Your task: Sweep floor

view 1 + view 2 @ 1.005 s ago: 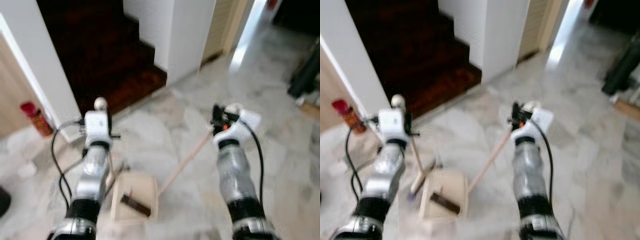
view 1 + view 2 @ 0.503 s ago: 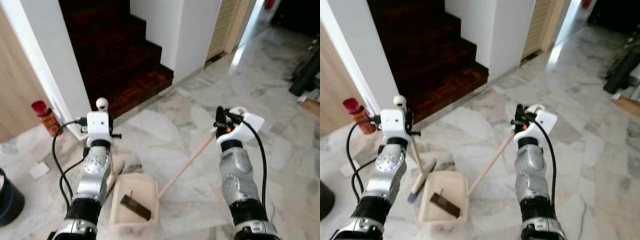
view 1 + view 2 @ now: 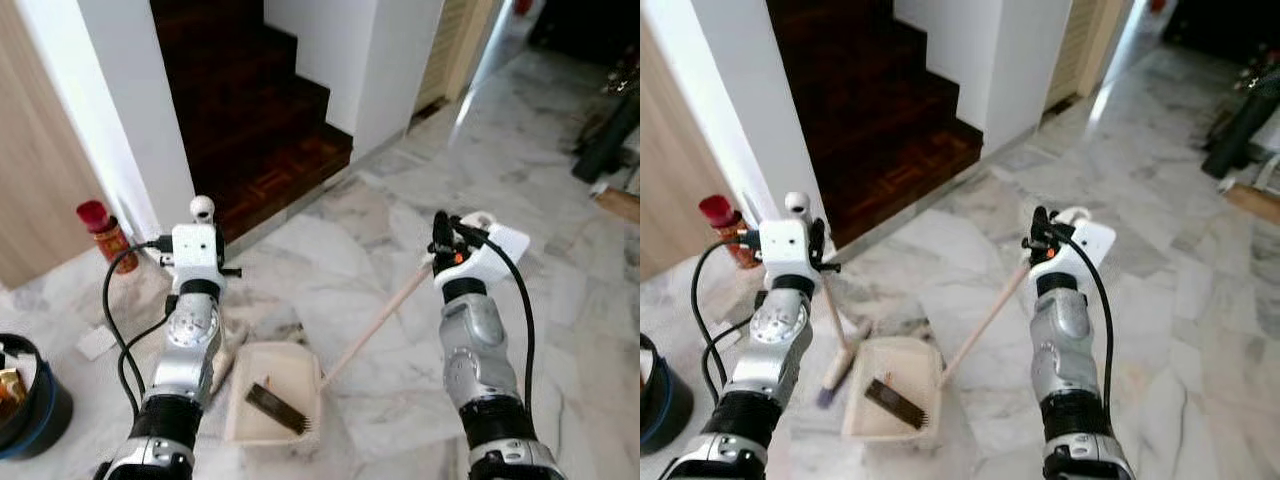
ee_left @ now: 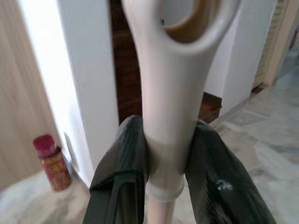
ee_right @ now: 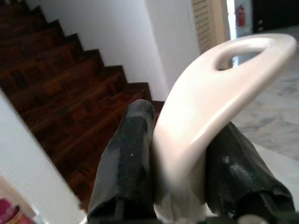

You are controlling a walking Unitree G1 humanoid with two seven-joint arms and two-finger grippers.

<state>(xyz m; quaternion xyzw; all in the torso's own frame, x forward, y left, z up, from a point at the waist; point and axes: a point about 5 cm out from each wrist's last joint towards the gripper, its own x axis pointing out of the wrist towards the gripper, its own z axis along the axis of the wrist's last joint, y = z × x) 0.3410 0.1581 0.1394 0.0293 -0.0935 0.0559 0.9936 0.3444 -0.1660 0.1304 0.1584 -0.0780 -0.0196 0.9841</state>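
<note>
**A:** Item one, the left gripper [image 4: 163,168]?

**B:** Its two black fingers [image 4: 119,172] are clamped on the cream plastic handle of the short wooden-shafted hand broom [image 3: 838,335]. The handle's looped end rises above the fingers in the left wrist view. The broom hangs nearly upright on the left of the scene, its bristle head low, touching or just above the floor, just left of the dustpan.

**A:** Item two, the right gripper [image 5: 175,172]?

**B:** Closed around the cream loop-ended grip [image 5: 210,98] of the long pale wooden dustpan handle [image 3: 375,322]. That handle slants down and to the left from the gripper to the pan's near right corner.

**A:** Item three, the pan itself?

**B:** A cream rectangular plastic dustpan [image 3: 275,395], flat on the grey-veined white marble floor [image 3: 560,230], near the robot and between its two silver arms. A dark brown flat strip with a toothed edge [image 3: 282,410] lies inside it.

**A:** Surroundings?

**B:** Far left, a red cylindrical canister with a red cap [image 3: 107,232] stands on the floor beside a white wall post [image 3: 120,110]. Behind that, dark brown wooden stairs [image 3: 260,120] climb away. At the near left edge sits a dark round bin with a blue band [image 3: 30,405]. Dark objects, too blurred to identify, lie at the far right.
</note>
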